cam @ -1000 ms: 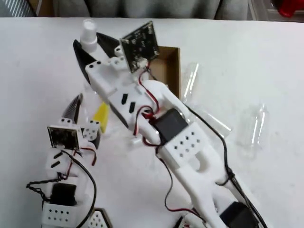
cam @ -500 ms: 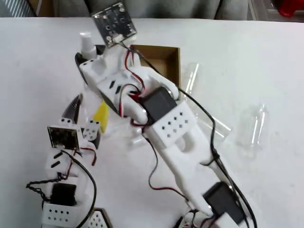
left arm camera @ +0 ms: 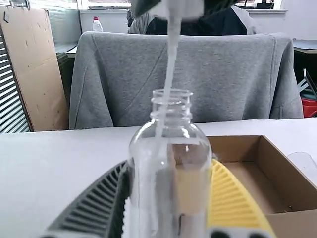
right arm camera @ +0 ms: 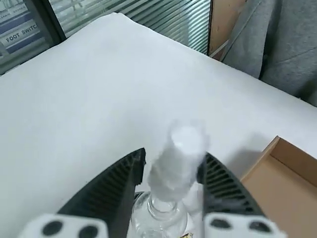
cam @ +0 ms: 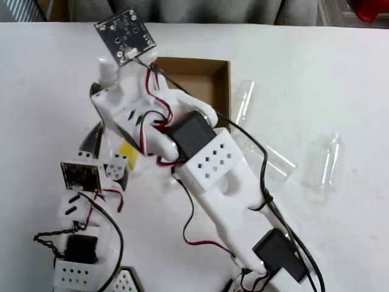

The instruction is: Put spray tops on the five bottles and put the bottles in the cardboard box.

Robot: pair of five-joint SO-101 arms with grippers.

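The right claw (right arm camera: 174, 157) pinches the spray top (right arm camera: 182, 148) by its head, with a black finger pressed to each side. The top stands upright with its long axis vertical. Its thin tube points down, slightly tilted, and runs through the open neck into the bottle (left arm camera: 168, 163). The head sits above the neck and is not seated on it.

The left claw (left arm camera: 168, 198) is closed around the bottle's body, gray finger (left arm camera: 96, 210) on one side and yellow finger (left arm camera: 233, 198) on the other. The bottle stands upright in this grip, neck up, directly beneath the right claw.

Both claws and the bottle are just beside the box (cam: 209, 76), outside one of its side walls. The box lies open-side up on the bench (cam: 48, 91).

On the box's opposite side, a loose bottle (cam: 244, 100) lies flat just beside the wall, its long axis roughly along that wall. A second loose bottle (cam: 325, 159) lies flat well apart from the box.
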